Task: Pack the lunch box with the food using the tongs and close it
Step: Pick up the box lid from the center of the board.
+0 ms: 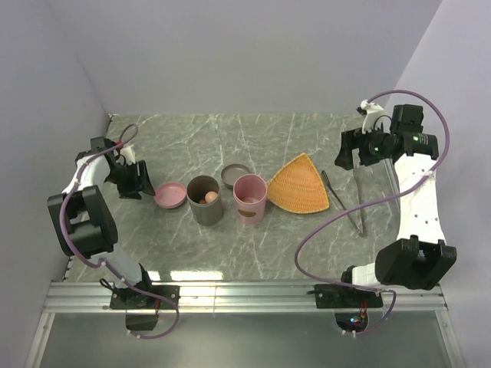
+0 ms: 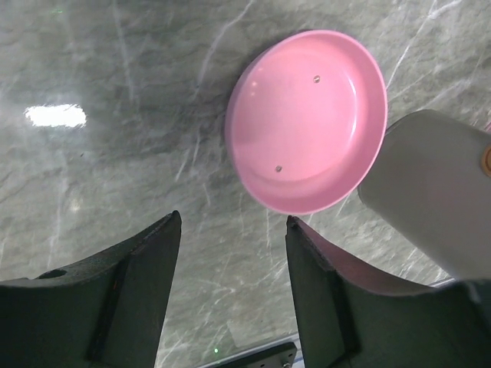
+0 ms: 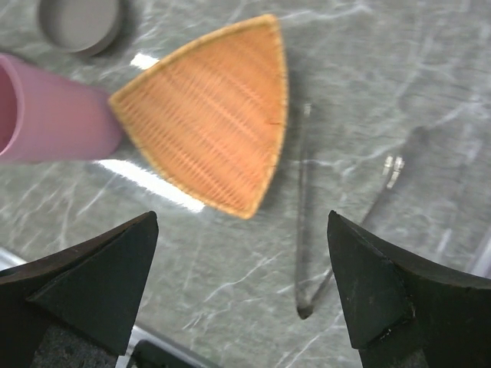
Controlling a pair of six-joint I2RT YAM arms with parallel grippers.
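Observation:
The lunch box stands as two round tubs, a grey one (image 1: 205,201) and a pink one (image 1: 250,198). Orange and beige food pieces (image 1: 207,198) lie inside the grey tub. A pink lid (image 2: 307,119) rests upturned on the table just ahead of my left gripper (image 2: 230,220), which is open with only bare table between its fingers. The tongs (image 3: 301,230) lie flat to the right of the orange woven tray (image 3: 219,115). My right gripper (image 3: 242,218) hovers open above the tongs' joined end and touches nothing.
A grey lid (image 1: 235,175) lies behind the two tubs. The woven tray (image 1: 299,185) holds nothing. Purple walls close in the table on the left, back and right. A metal rail (image 1: 245,291) runs along the near edge.

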